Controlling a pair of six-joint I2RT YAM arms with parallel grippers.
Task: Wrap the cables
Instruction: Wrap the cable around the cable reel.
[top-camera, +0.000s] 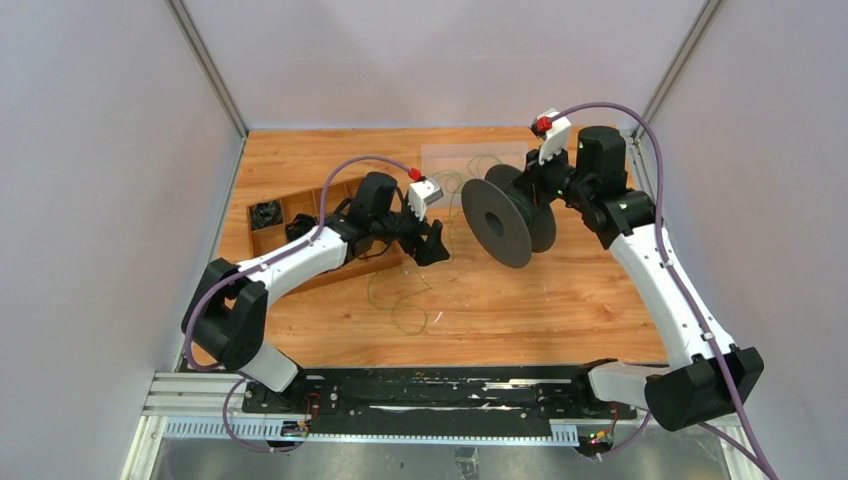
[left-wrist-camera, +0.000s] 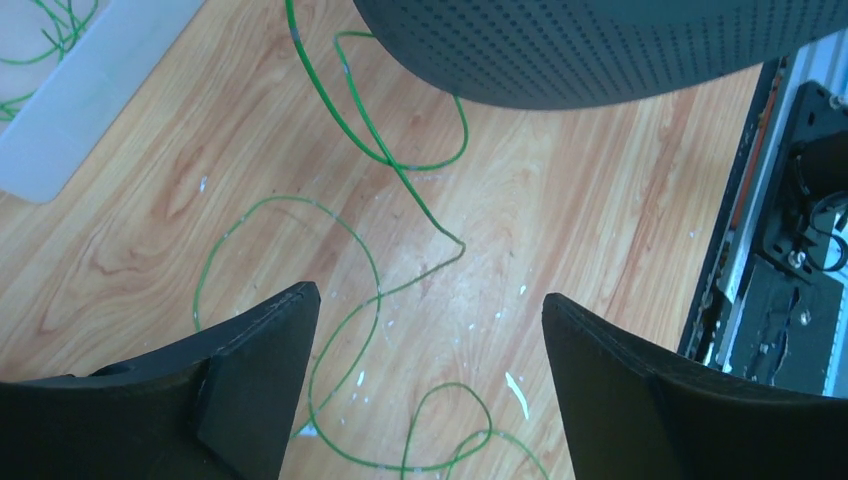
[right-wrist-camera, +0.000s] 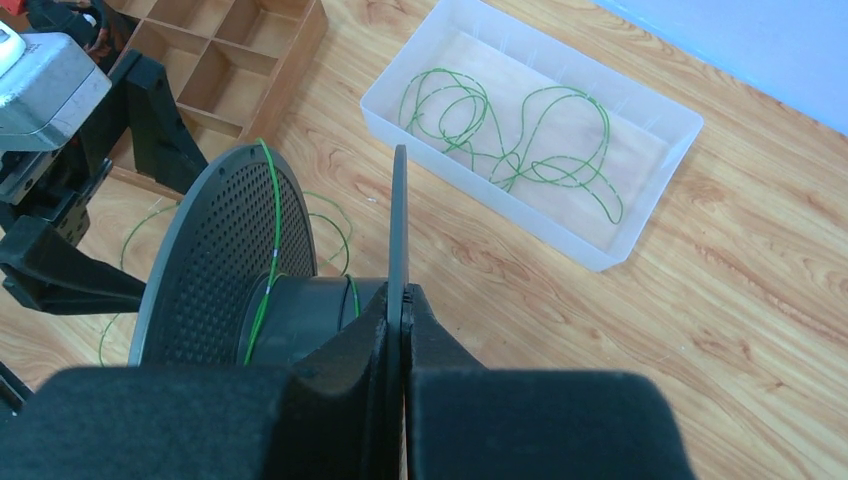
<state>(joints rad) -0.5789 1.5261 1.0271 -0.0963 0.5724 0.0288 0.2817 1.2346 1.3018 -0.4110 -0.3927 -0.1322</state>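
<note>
Several cables (left-wrist-camera: 378, 290) lie looped beneath the spread left pincer (left-wrist-camera: 430, 297).

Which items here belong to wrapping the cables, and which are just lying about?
Job: thin green cables, on the table and in the clear plastic bin; black perforated spool, clamped by the right gripper; open left gripper.
Lying about: wooden compartment tray; small black cord bundles in it.

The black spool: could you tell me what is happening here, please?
The right gripper is shut on one flange of the black spool. A green cable runs over its hub. The left gripper hangs open over loose cable loops on the table. More cable lies in the clear bin.
</note>
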